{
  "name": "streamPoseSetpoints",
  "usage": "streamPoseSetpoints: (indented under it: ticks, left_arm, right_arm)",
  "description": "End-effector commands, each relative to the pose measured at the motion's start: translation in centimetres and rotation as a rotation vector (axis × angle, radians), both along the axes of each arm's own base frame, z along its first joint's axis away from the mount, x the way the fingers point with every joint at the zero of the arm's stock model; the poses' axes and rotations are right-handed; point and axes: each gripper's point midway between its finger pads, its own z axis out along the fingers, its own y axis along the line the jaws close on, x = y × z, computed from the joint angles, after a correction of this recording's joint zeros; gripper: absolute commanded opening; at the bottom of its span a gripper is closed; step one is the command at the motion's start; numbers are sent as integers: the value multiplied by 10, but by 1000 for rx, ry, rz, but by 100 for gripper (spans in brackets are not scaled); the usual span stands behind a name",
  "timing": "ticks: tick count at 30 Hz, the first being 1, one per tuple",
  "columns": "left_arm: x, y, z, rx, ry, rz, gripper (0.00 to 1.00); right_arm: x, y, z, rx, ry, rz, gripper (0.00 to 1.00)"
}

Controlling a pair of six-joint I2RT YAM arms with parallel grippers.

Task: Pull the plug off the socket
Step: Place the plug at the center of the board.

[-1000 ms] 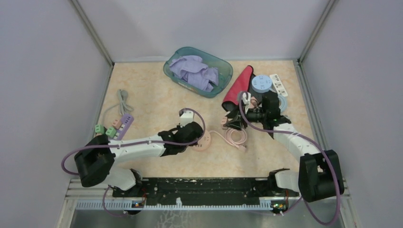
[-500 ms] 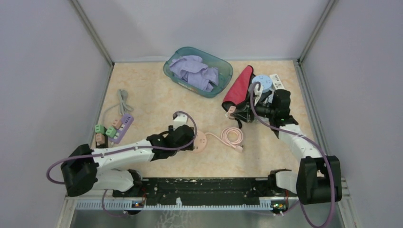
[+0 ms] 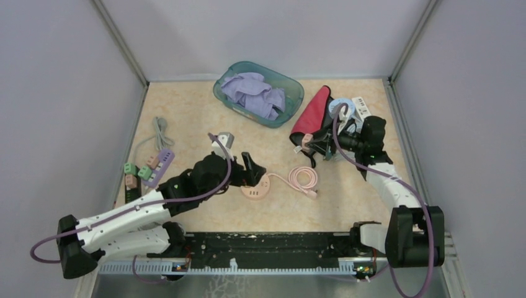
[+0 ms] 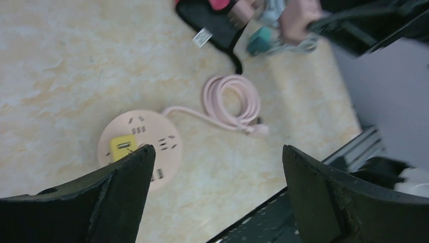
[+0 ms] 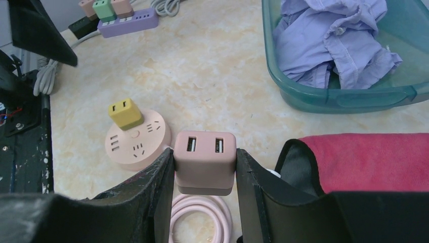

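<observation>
As it rose, left end effector (image 4: 216, 152) opened above socket (image 4: 152, 136).

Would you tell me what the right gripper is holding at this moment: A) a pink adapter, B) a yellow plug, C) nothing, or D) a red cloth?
A: in the right wrist view the right gripper is shut on the pink adapter, while the yellow plug sits in the socket.
</observation>
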Motion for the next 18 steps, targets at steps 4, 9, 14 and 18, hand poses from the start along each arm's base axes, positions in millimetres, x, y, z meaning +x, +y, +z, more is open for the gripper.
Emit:
streamPoseSetpoints:
  ticks: [4, 9, 14, 18]
  left_arm:
    - [4, -37, 139, -353, 121, 64, 100]
    - [3, -55, 194, -518, 250, 101, 100]
    - [-1, -76, 231, -583, 308, 79, 100]
    - [-6, -89, 256, -637, 318, 30, 100]
  right_arm:
    - [1, -7, 21, 17, -84, -16, 0]
    - [5, -17, 23, 27, -77, -46, 0]
    - [14, -32, 18, 33, -50, -97, 0]
    - [21, -47, 15, 41, -29, -146, 0]
